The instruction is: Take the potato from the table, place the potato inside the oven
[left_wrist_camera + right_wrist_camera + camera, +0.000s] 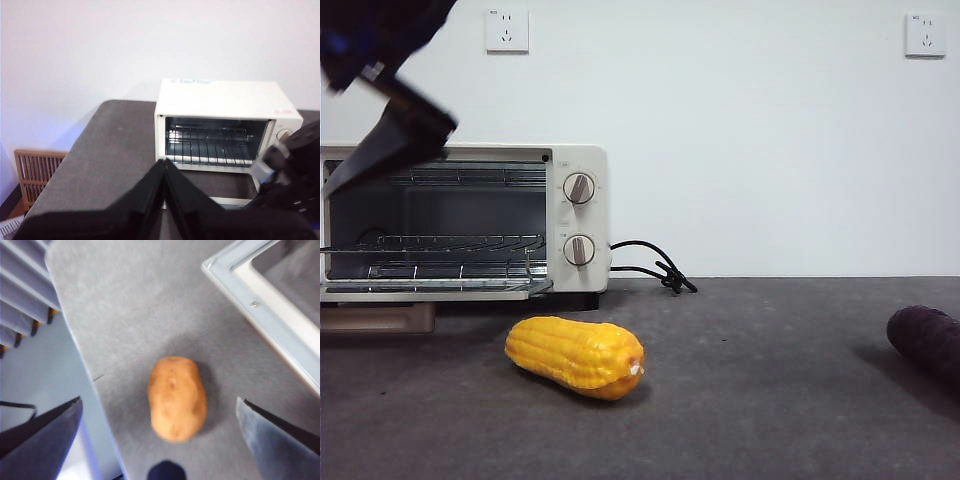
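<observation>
Right tool (160, 415) spread wide above potato (177, 398) near table (130, 315) edge beside open oven (270, 325) door; left tool (165, 167) pressed together, facing oven.

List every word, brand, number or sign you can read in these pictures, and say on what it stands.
No text can be read.
Oven: pink marks on its top, too blurred to read.
Knobs: small marks around them, too small to read.
Wall sockets: a tiny mark on top, unreadable.
Potato, corn: no text.
</observation>
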